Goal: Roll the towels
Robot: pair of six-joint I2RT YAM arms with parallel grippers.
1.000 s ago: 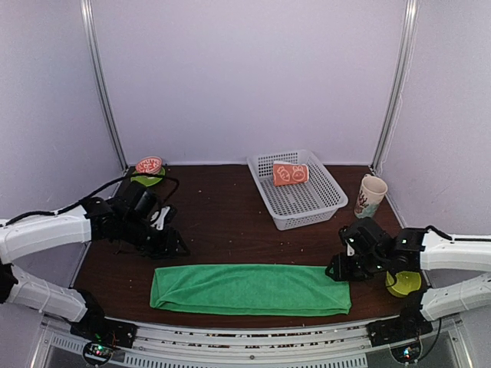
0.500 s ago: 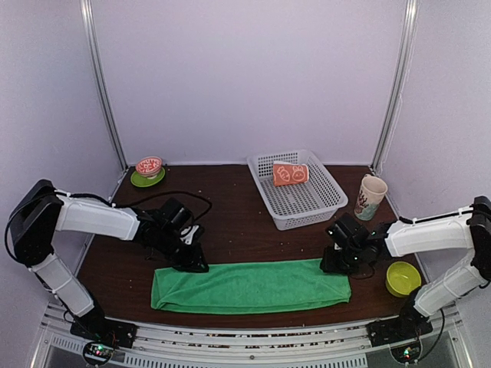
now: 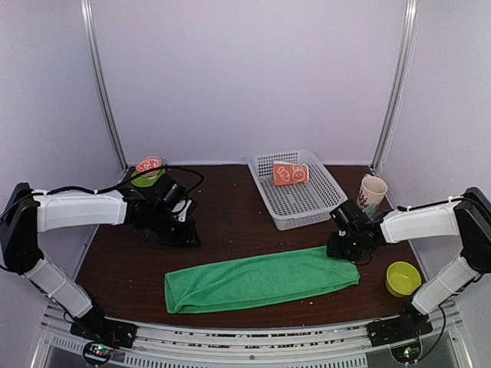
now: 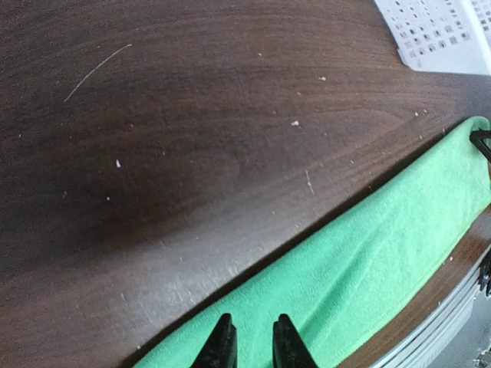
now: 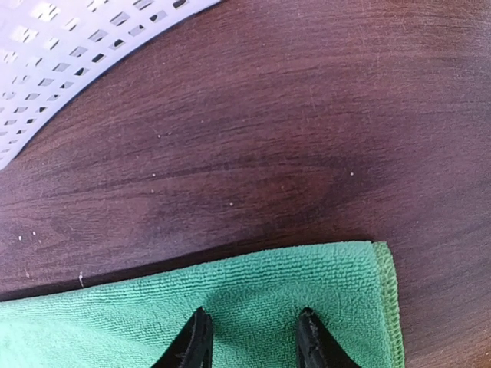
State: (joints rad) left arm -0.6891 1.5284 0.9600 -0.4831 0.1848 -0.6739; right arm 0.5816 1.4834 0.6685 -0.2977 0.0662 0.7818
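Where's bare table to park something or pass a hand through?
Biggest free patch: mid-table, bordered by the left hand, the basket and the green towel. Another runs along the back edge between the red bowl and the basket. Front left corner beside the towel's end is bare too. Crowded on the right: basket, cup, right hand, yellow-green bowl.

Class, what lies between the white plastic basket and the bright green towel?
Between basket and towel: bare dark wooden tabletop, per right wrist view.

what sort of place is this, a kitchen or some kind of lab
Probably a robot test booth, not a home: plain pale walls and silver metal frame posts enclose a dark brown wooden table, and two white robot arms are mounted at its near edge.
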